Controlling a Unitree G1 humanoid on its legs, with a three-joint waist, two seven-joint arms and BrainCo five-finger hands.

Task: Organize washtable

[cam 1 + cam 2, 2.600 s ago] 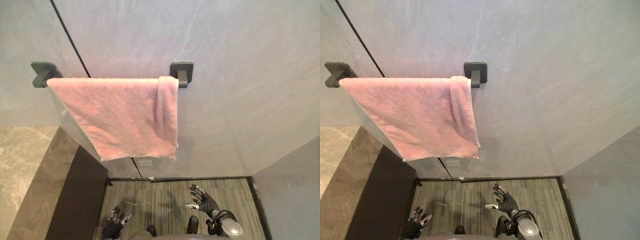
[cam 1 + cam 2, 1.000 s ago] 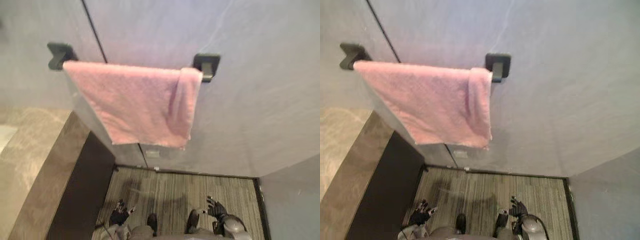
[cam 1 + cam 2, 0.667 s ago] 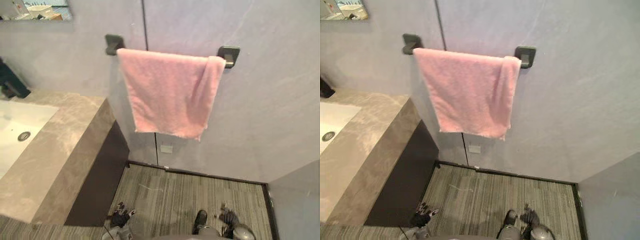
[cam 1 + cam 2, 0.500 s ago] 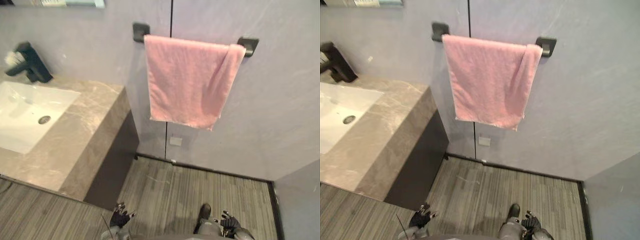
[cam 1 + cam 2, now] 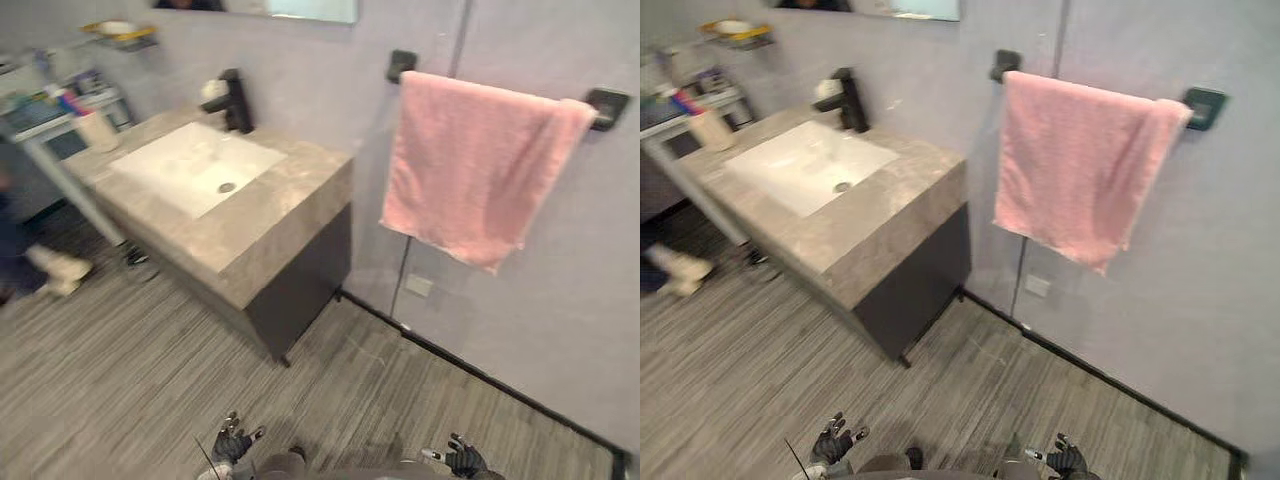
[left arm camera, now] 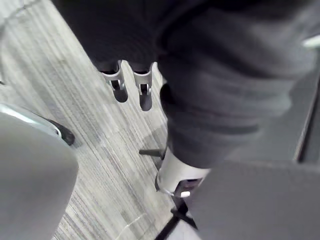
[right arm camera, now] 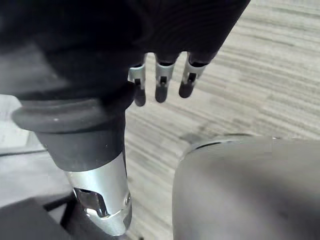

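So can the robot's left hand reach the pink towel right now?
Probably not yet. The left hand hangs low near the floor, and the pink towel is up on the wall rail. Nothing stands between them.

A plain grey wall [image 5: 330,90] ran from 12 to 3 o'clock, with a black baseboard [image 5: 500,384] along its foot. A grey striped plank floor [image 5: 130,370] spread below. At 10 o'clock stood a stone-topped table [image 5: 270,230] on a dark cabinet [image 5: 300,275], with a white basin [image 5: 195,165] and a black faucet [image 5: 235,100]. A mirror [image 5: 300,8] hung above.

left robot hand [image 6: 142,79]: silver fingers, dark tips | right robot hand [image 7: 161,75]: same, dark ribbed cover
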